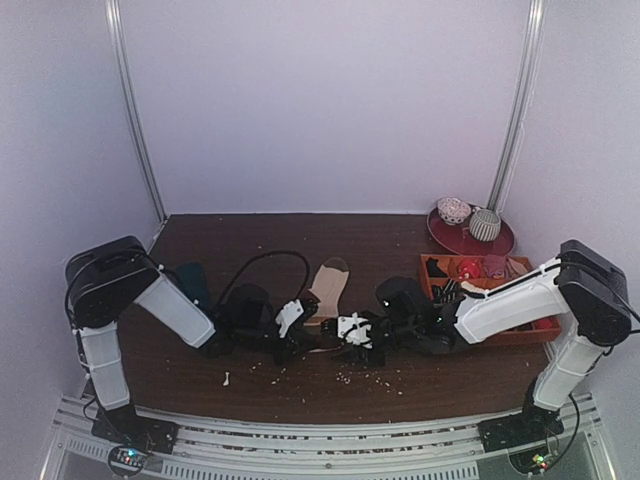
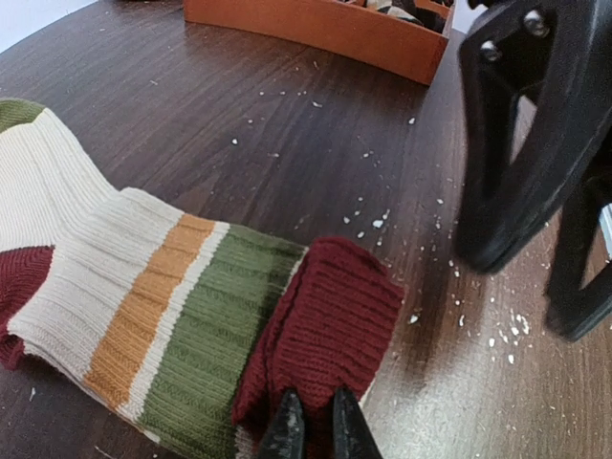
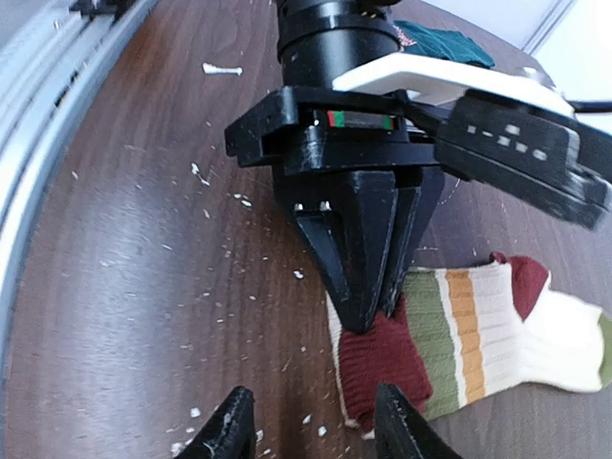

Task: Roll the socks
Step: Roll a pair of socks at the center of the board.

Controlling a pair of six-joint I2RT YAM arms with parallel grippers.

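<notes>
My left fingers (image 2: 318,426) are pinched narrow on the dark-red end (image 2: 325,316) of the socks (image 2: 172,306). In the left wrist view their tips meet on the red knit at the bottom centre of the frame. That end is lifted into a small fold over the green stripe, while the rest lies flat on the table (image 2: 239,115).

My right fingers (image 3: 316,430) stand apart at the bottom of the right wrist view with table and part of the dark-red end between them. The red fold reaches down between them, a little toward the right tip, and I cannot tell if it touches.

The long axis is what matters. In the left wrist view the socks run from the red end out to the left edge, through green, orange and cream. In the right wrist view the same length runs off to the right edge. I judge the roll must travel along that line, from the red end toward the cream end.

My left arm is nearer, being on the cloth itself. The right, coming from the opposite side, looks placed to take the fold or press it down. White specks (image 2: 373,222) lie scattered on the wood, and the tray (image 2: 316,33) sits well apart at the top of the frame.
</notes>
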